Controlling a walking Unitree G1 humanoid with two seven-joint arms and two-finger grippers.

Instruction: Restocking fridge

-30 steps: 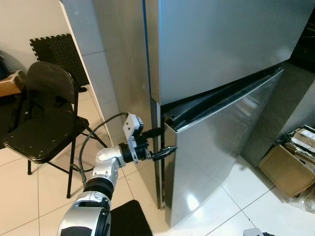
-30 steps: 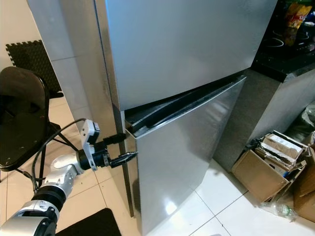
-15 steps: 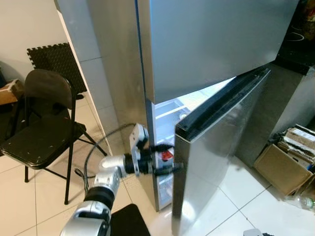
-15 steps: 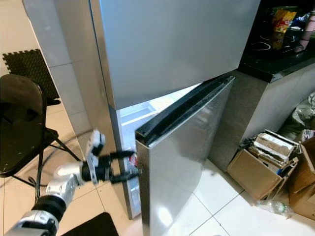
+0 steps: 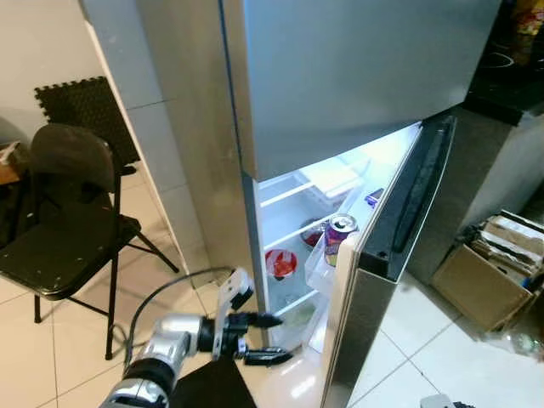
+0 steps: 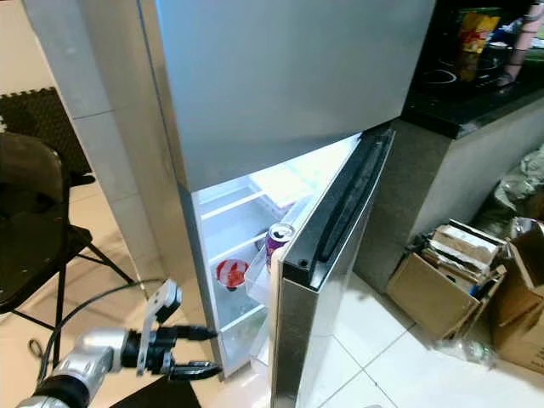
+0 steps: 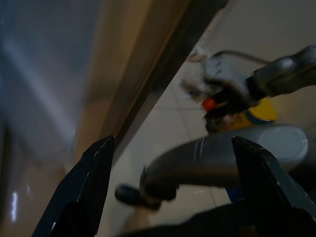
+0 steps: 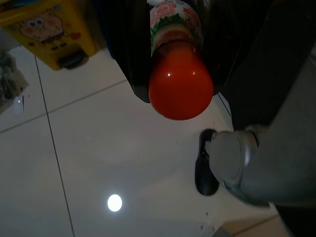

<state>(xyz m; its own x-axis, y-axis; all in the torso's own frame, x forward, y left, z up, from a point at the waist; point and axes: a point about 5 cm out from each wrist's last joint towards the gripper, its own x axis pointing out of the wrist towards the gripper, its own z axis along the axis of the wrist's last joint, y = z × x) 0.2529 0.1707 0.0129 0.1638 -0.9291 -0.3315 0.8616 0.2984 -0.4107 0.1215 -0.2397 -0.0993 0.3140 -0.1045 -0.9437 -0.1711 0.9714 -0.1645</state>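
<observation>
White floor tiles [image 5: 76,340] run under a tall steel fridge [image 5: 340,76] whose upper door is closed while the lower door [image 5: 382,280] stands swung wide, its lit interior showing white shelves, a red-topped container [image 5: 281,263] on a lower shelf and a soda can [image 5: 339,235] standing in the door bin, just inside the door's inner edge. To the robot's left a black folding chair [image 5: 64,212] stands on the tiles beside a pale wall, with a dark foam mat [image 5: 76,98] leaning behind it; to the right, past the open door, a dark counter [image 6: 476,93] carries a yellow snack bag [image 6: 473,27], and opened cardboard boxes [image 6: 442,272] sit on the floor below it. Low in front of the fridge opening the left gripper [image 5: 270,340] reaches forward from its silver arm, its two black fingers [image 5: 265,321] spread apart with nothing between them, close to the bottom of the compartment but touching neither door nor shelf; its wrist view is blurred, showing both finger tips wide apart over tile and a dark edge. At the right wrist, the right gripper [image 8: 178,54] is closed around a bottle [image 8: 180,79] of red-orange liquid with a red and green label, held so its red-orange cap points out over the floor, with a yellow cartoon-printed bin [image 8: 47,29] standing on the tiles nearby
</observation>
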